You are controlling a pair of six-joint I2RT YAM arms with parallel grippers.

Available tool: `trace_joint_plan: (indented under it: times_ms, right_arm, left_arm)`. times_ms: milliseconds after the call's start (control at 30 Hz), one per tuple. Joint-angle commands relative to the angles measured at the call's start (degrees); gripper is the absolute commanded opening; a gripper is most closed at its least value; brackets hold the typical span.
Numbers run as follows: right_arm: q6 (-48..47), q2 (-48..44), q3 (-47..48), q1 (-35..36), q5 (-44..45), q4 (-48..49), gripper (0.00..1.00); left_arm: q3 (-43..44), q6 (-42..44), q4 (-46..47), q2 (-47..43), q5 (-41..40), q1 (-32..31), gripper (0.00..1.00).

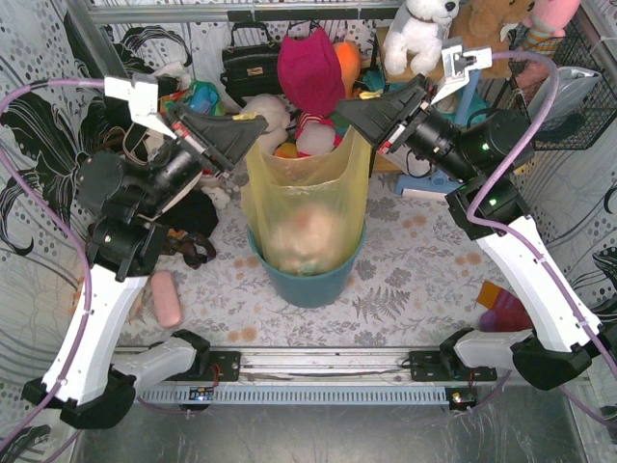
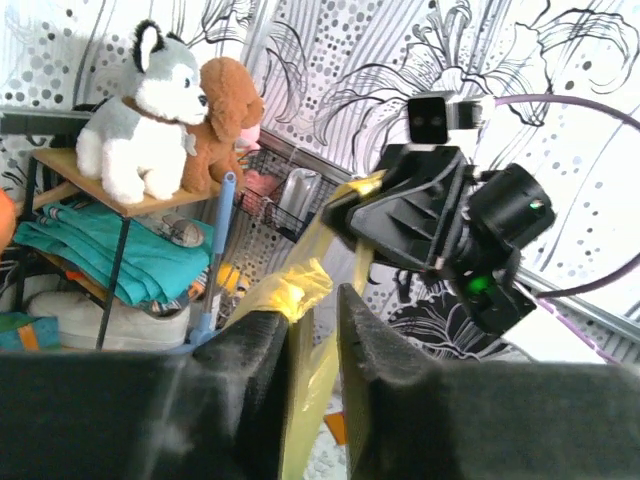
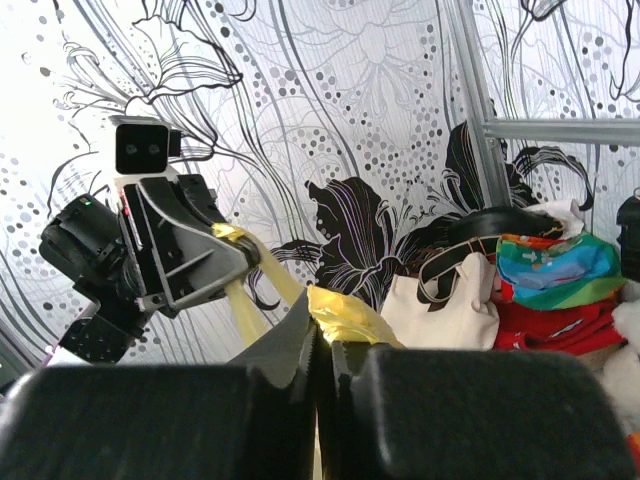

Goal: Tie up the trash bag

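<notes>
**Operator:** Where's the bag sitting?

**Spotter:** Middle of your counter [image 1: 415, 280], at the centre of the overhead view. The trash bag [image 1: 307, 193] stands in a teal bin [image 1: 310, 287]. Its yellow plastic is drawn up well above the rim, and pale crumpled stuff shows through low down.

**Operator:** And the top of it?

**Spotter:** Spread flat, side to side. One upper corner ends at your left fingers [image 1: 236, 135], left of centre. The other ends at your right fingers [image 1: 378, 111], right of centre.

**Operator:** Are they gripping?

**Spotter:** In the right wrist view your right fingers are pressed almost together, with a wad of yellow plastic pinched at their tips. In the left wrist view your left fingers stand slightly apart, and a strip of the bag runs down the gap. I can't tell whether they clamp it.

**Operator:** Anything smaller?

**Spotter:** A pink oblong case [image 1: 167, 299] lies on the counter at the lower left of the overhead view.
</notes>
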Motion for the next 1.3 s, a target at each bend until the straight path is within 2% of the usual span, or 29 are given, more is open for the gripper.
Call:
trace_joint_plan:
  times_ms: [0, 67, 167, 300, 433, 567, 733, 867, 967, 1267]
  right_arm:
    - [1.56, -2.27, -6.85, 0.11, -1.65, 3.99, 0.31]
    - [1.92, -2.78, -9.09, 0.11, -1.75, 4.21, 0.38]
    - [2.11, -3.04, -10.24, 0.17, -1.71, 4.08, 0.42]
    - [2.0, -1.89, -7.1, 0.1, -2.31, 4.25, 0.43]
    - [1.51, 0.94, 0.24, 0.12, -4.01, 4.14, 0.43]
    - [1.5, 2.53, 6.05, 0.15, -5.11, 3.86, 0.43]
    - [1.57, -0.23, -0.96, 0.1, -3.26, 4.05, 0.43]
    - [2.51, -2.31, -8.39, 0.1, -0.85, 4.14, 0.43]
    - [2.98, -1.7, -8.96, 0.11, -0.67, 4.72, 0.43]
    - [2.2, 4.51, 7.91, 0.15, -4.69, 3.3, 0.43]
  left_arm:
    - [-6.4, -1.77, 6.24, -3.31, 2.69, 0.19, 0.42]
    - [-10.81, -3.99, 8.76, -4.38, 2.9, 0.24, 0.55]
    - [-14.17, -6.12, 11.36, -4.87, 3.75, 0.24, 0.62]
    - [-12.47, -7.11, 13.95, -3.18, 5.66, 0.2, 0.62]
    - [-3.99, -7.86, 16.46, 0.76, 9.35, 0.22, 0.62]
    - [1.72, -6.12, 15.15, 1.84, 9.43, 0.24, 0.62]
    - [-3.39, -3.37, 12.54, -1.96, 6.18, 0.19, 0.63]
    - [-11.37, -5.9, 14.43, -4.52, 3.56, 0.2, 0.62]
    - [-12.27, -6.31, 15.04, -4.04, 3.83, 0.19, 0.62]
    - [4.57, -0.45, 7.47, 2.61, 5.22, 0.19, 0.62]
